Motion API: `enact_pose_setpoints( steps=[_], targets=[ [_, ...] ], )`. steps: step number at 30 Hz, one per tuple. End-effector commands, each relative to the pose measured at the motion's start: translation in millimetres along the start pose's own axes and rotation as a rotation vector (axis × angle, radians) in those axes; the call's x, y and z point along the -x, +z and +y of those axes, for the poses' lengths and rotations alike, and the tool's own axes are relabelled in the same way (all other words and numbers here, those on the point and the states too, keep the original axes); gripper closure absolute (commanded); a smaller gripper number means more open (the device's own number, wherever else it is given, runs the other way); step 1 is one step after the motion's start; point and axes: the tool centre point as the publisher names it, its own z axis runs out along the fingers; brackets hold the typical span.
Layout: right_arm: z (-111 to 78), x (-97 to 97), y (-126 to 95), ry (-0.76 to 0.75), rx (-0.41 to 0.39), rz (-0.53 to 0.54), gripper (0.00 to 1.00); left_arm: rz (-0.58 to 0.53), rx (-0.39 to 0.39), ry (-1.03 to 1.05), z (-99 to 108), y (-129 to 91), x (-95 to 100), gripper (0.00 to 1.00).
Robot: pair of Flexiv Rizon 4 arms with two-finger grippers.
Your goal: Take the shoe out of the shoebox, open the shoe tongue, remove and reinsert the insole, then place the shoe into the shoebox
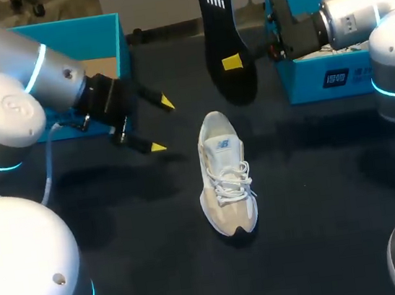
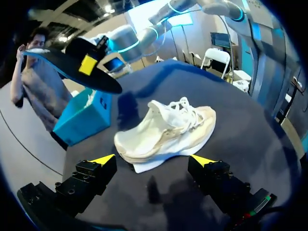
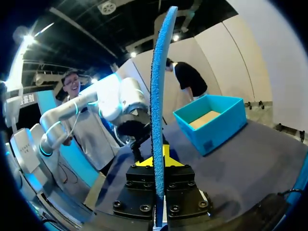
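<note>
The shoe (image 1: 225, 176) stands on its sole in the middle of the dark tabletop (image 1: 320, 197), outside of both boxes, with its laces up and its toe pointing to the near edge. It is white and beige.

The right gripper (image 1: 233, 61) is clenched on the black insole (image 1: 216, 14) and holds it in the air, above the tabletop and beyond the heel of the shoe. In the right wrist view the insole (image 3: 158, 96) stands upright and edge-on between the two fingers of this gripper (image 3: 158, 160), and its one face looks blue.

The left gripper (image 1: 160, 125) is released, with its fingers wide apart and nothing between them. It hangs to the left of the shoe, not touching it. In the left wrist view the shoe (image 2: 166, 130) lies just ahead of this gripper (image 2: 153, 161).

The right blue box (image 1: 319, 77) with white paper inside is behind the right gripper. The left blue box (image 1: 107, 39) is at the far left of the tabletop.
</note>
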Motion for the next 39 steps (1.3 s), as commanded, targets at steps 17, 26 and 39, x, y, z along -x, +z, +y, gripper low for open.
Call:
enact_pose_setpoints(
  steps=[17,26,39],
  targets=[
    [-24.8,14.7,31,-0.017,-0.004,0.074,1.0,0.022,0.006,-0.103,1,57,-9.3,0.0],
    [-48.3,20.8,54,-0.08,0.025,0.154,1.0,-0.018,0.026,-0.162,16,63,-14.4,0.0],
    [-47.7,20.3,57,-0.074,0.028,0.163,1.0,-0.023,0.031,-0.176,18,66,-12.8,0.0]
  ],
)
